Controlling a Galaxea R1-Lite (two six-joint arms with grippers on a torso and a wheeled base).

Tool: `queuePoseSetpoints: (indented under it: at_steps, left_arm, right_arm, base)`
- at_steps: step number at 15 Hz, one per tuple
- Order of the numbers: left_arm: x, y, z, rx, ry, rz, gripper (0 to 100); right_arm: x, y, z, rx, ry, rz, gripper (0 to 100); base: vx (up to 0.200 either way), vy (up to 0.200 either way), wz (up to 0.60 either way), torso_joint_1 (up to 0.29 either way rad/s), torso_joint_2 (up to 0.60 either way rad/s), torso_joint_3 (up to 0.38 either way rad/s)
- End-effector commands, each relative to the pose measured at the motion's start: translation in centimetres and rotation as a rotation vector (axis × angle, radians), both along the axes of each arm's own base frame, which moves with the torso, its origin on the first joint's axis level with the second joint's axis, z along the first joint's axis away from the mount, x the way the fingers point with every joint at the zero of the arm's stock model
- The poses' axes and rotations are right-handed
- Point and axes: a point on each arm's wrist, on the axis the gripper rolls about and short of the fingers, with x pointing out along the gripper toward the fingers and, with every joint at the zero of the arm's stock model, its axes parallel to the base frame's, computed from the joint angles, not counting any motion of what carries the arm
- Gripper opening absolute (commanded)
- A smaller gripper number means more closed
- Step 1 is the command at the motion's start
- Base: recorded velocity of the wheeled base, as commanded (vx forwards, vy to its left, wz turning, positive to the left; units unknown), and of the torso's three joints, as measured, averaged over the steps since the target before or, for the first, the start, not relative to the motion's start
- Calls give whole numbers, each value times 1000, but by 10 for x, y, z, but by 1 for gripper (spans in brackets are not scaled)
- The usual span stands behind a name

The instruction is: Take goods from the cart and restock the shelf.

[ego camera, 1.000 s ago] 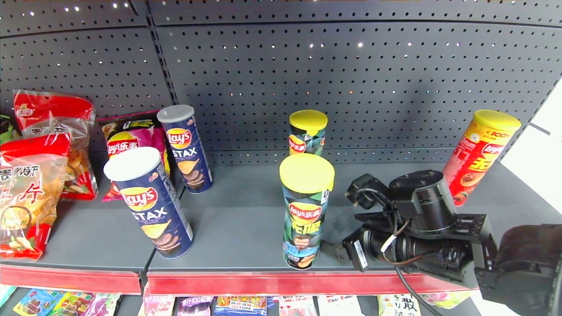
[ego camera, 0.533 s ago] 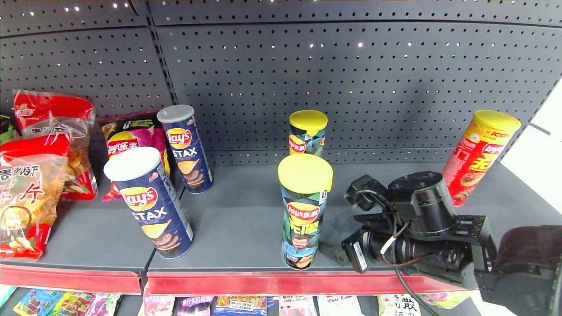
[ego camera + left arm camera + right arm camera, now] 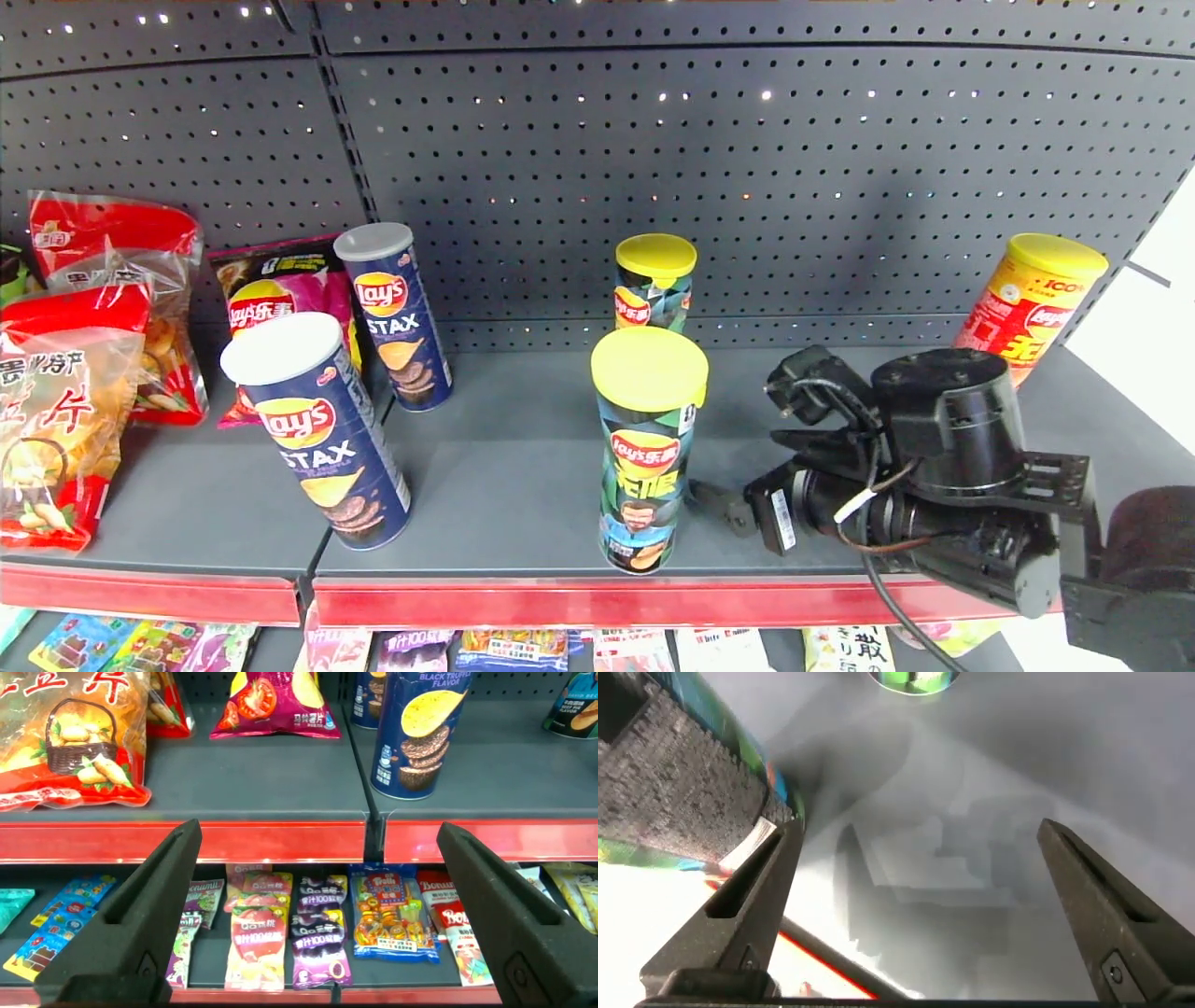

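Note:
A green chip can with a yellow lid (image 3: 649, 448) stands upright near the front edge of the grey shelf (image 3: 504, 485). My right gripper (image 3: 738, 471) hovers just to its right, open and empty, with the can's side (image 3: 682, 793) beside one finger (image 3: 747, 915). A second green can (image 3: 655, 280) stands at the back wall, its base (image 3: 913, 679) ahead of the gripper. My left gripper (image 3: 318, 915) is open and empty, low in front of the red shelf edge (image 3: 187, 840), below a blue can (image 3: 416, 728).
Two blue cans (image 3: 317, 429) (image 3: 392, 313) and snack bags (image 3: 65, 411) fill the shelf's left part. A red and yellow can (image 3: 1027, 303) stands at the right end, partly behind my right arm. Small packets (image 3: 322, 938) lie on the lower level. Bare shelf lies between the cans.
My right arm has drawn back to the right and risen a little, away from the front green can. That can shifted slightly and now stands free.

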Motion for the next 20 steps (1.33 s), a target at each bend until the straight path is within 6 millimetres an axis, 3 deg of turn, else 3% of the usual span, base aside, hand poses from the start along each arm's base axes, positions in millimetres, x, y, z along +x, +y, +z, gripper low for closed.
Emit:
queuePoseSetpoints:
  at_steps: [1,4,6,9,11,13,14,17,18,20]
  left_arm:
    - [0,0,0,0,1,0,100]
    - [0,0,0,0,1,0,100]
    - [0,0,0,1,1,0,100]
    - [0,0,0,0,1,0,100]
    - [0,0,0,0,1,2,100]
    - [0,0,0,0,1,0,100]
    - [0,0,0,0,1,0,100]
    - [0,0,0,0,1,0,100]
    - [0,0,0,1,1,0,100]
    - [0,0,0,0,1,0,100]
  right_arm:
    - [-17,-16,3,7,-13,-12,100]
    - [-32,-30,0,13,2,-23,100]
    - [-47,-48,4,32,-8,-48,100]
    - [-78,-90,16,80,-89,-108,100]
    - [-111,-131,27,39,-143,-166,100]
    - [-139,-150,26,18,-111,-176,100]
    - [-140,-150,23,4,-80,-169,100]
    - [-116,-129,20,-17,-40,-89,100]
    - [-84,-107,14,-23,-53,-136,100]
    - [-64,-93,5,-39,-27,-134,100]
  base:
    - [0,0,0,0,0,0]
    - [0,0,0,0,0,0]
    - [0,0,0,0,0,0]
    - [0,0,0,0,0,0]
    - [0,0,0,0,0,0]
    - [0,0,0,0,0,0]
    - [0,0,0,0,0,0]
    - [0,0,0,0,0,0]
    - [0,0,0,0,0,0]
    - [0,0,0,0,0,0]
